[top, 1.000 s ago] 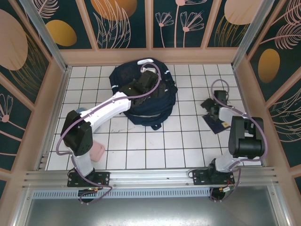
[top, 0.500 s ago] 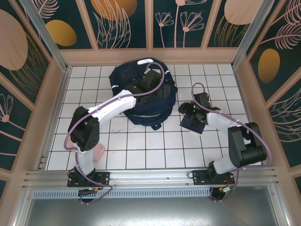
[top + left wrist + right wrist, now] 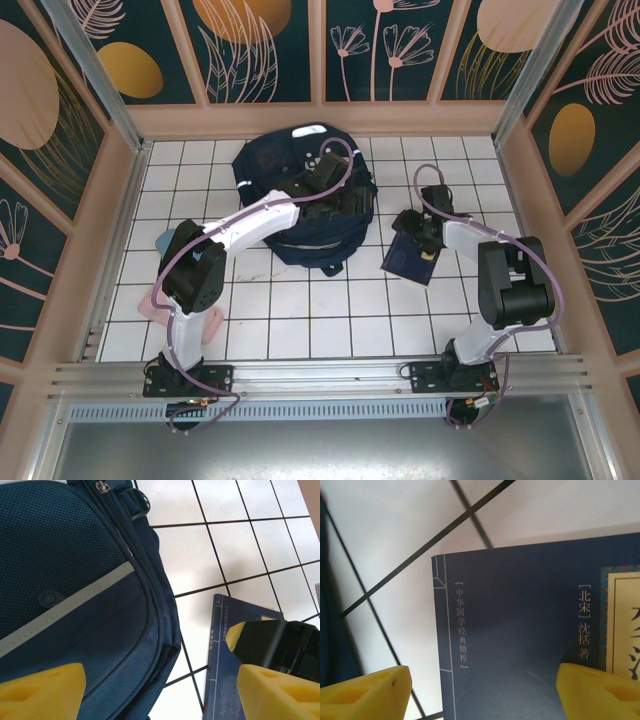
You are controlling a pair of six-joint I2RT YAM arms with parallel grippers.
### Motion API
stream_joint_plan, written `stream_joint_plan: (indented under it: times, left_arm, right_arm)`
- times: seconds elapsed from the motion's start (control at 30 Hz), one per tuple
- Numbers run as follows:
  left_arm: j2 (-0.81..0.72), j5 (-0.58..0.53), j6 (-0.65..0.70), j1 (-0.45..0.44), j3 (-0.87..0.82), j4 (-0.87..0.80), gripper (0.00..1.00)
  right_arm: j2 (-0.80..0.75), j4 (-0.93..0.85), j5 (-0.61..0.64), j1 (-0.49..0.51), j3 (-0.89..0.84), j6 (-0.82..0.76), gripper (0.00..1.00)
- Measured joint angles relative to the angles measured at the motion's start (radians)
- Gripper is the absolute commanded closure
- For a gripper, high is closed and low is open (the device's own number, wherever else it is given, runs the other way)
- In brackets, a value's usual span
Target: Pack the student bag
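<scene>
You are looking into a robot test cell, not a lived-in room: a white-tiled bench (image 3: pixel 300 320) with a black grid, boxed in by wood-framed panels (image 3: pixel 265 50) painted with leaves and orange discs, and an aluminium rail (image 3: pixel 320 375) along the near edge carrying two cabled arms (image 3: pixel 240 225).

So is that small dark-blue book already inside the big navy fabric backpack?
No, the small dark-blue book is outside the large navy-blue fabric backpack, with white table tiles showing between them.
</scene>
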Motion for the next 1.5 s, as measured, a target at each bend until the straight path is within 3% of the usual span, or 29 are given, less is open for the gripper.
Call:
stream_joint_plan:
  times: [0.1, 0.27, 0.47, 0.57, 0.67, 0.97, 1.2, 1.5]
  left_arm:
    - [0.0, 0.022, -0.012, 0.0, -0.002, 0.003, 0.24]
    - [0.011, 0.077, -0.04, -0.006, -0.009, 0.019, 0.32]
    - [0.084, 0.161, -0.078, -0.039, -0.009, 0.052, 0.42]
    - [0.118, 0.195, -0.094, -0.061, -0.007, 0.059, 0.45]
    - [0.147, 0.222, -0.123, -0.083, -0.002, 0.064, 0.5]
    - [0.213, 0.264, -0.193, -0.13, 0.033, 0.086, 0.51]
    - [0.237, 0.242, -0.218, -0.129, 0.037, 0.075, 0.54]
    - [0.294, 0.207, -0.226, -0.129, 0.06, 0.029, 0.57]
  right_arm:
    - [-0.018, 0.04, -0.043, 0.019, -0.037, -0.014, 0.33]
    - [-0.122, 0.016, -0.092, 0.027, -0.092, -0.014, 0.33]
    - [-0.317, -0.038, -0.009, -0.065, -0.1, 0.013, 0.34]
    - [-0.358, -0.058, 0.016, -0.116, -0.137, 0.012, 0.4]
    - [-0.341, -0.089, 0.011, -0.135, -0.18, 0.0, 0.49]
    - [-0.245, -0.101, -0.042, -0.135, -0.248, -0.028, 0.74]
    - [-0.229, -0.076, -0.052, -0.135, -0.248, -0.028, 0.81]
    - [-0.212, -0.034, -0.074, -0.135, -0.248, -0.028, 0.82]
